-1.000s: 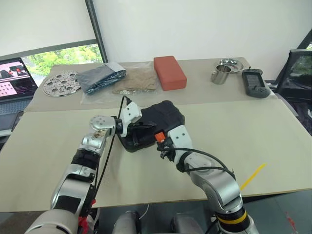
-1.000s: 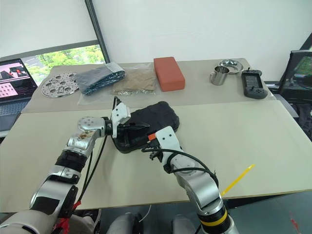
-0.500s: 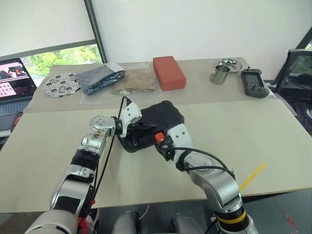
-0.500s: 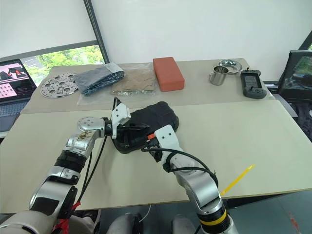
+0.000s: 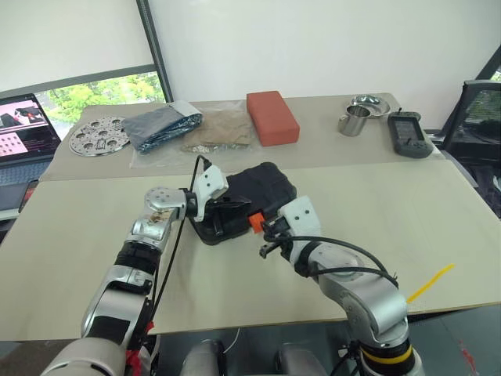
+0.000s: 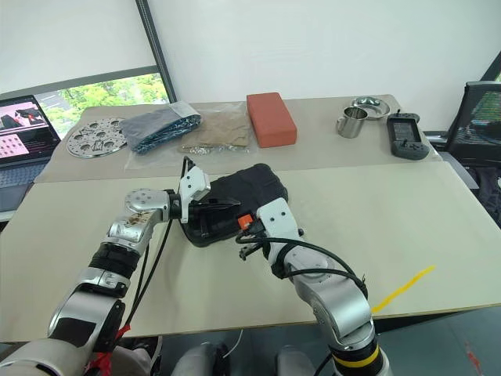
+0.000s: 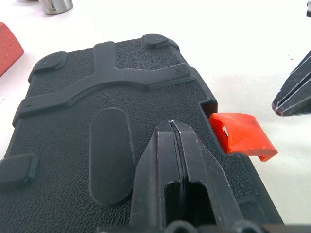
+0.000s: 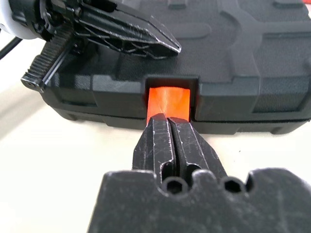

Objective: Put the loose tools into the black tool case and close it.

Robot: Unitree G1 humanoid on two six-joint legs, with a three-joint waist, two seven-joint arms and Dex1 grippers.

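The black tool case [image 5: 266, 186] lies in the middle of the table with its lid down. Its orange latch [image 5: 254, 221] sticks out from the front edge. My left gripper [image 7: 171, 124] is shut, with its fingertips resting on the lid just behind the latch [image 7: 240, 136]. My right gripper [image 8: 167, 119] is shut too, empty, its tips right in front of the latch [image 8: 167, 99], level with the case's front wall. The left gripper's fingers [image 8: 126, 29] show above the case in the right wrist view. The loose tools are out of view.
On the far table stand a red-orange block [image 5: 272, 116], two bagged bundles [image 5: 164, 125], a perforated metal disc [image 5: 98, 135], a metal cup [image 5: 356, 119], a bowl [image 5: 369, 102] and a black handheld device [image 5: 409, 133]. A laptop [image 5: 23, 125] sits at far left.
My right gripper's fingers have closed together in front of the orange latch. The left gripper has stayed on the lid and the case has not moved.
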